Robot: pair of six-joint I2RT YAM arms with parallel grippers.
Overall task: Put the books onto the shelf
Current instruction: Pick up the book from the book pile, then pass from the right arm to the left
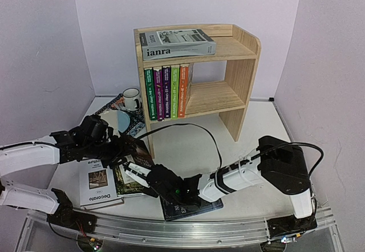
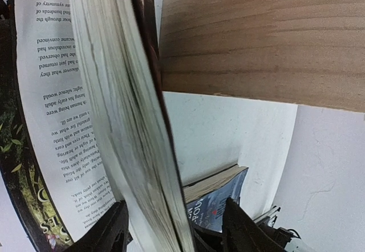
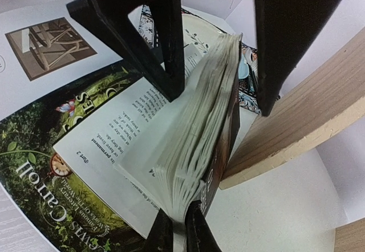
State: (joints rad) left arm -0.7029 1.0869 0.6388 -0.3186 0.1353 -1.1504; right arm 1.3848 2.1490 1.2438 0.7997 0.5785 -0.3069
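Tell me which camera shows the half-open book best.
Right wrist: the half-open book fills it, with fanned pages, dark cover and printed page visible. Left wrist shows page edges and printed text close up; top external mostly hides it.

Saw bare table [image 1: 259,124] at four o'clock from the shelf [image 1: 246,69]. Met clutter at seven o'clock: flat books [image 1: 98,185], propped book [image 3: 199,138]. Found lower tier [image 1: 214,97] open at three o'clock of upright books [image 1: 166,91].
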